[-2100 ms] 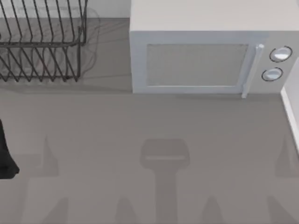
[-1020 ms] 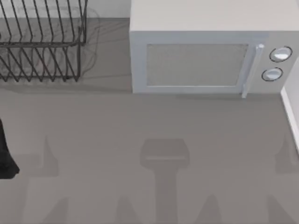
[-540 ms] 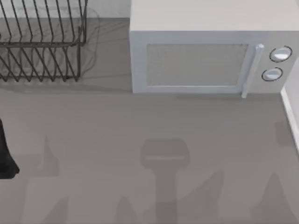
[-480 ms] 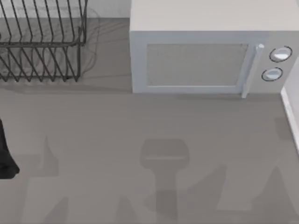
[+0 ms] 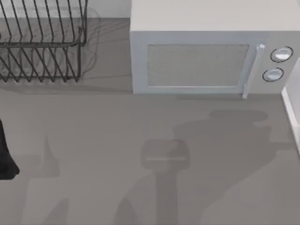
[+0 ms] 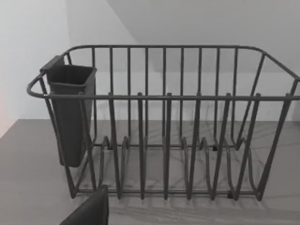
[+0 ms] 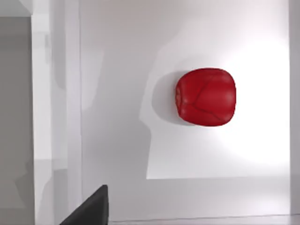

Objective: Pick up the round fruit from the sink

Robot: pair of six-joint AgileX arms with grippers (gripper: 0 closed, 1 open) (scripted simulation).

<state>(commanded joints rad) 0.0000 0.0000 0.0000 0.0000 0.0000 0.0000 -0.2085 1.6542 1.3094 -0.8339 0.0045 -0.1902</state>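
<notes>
Fruit (image 7: 205,97), round and red, lies on the sink (image 7: 117,117) floor.

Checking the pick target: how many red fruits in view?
1. The round fruit lies alone on the pale sink floor in the right wrist view, untouched. More could sit beyond that view's edges.

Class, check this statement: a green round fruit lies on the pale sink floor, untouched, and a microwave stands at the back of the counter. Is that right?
Not quite: the round fruit is red, not green, as the right wrist view shows. The rest holds: it lies untouched on the pale sink floor, and the microwave stands at the back of the counter in the top view.
</notes>
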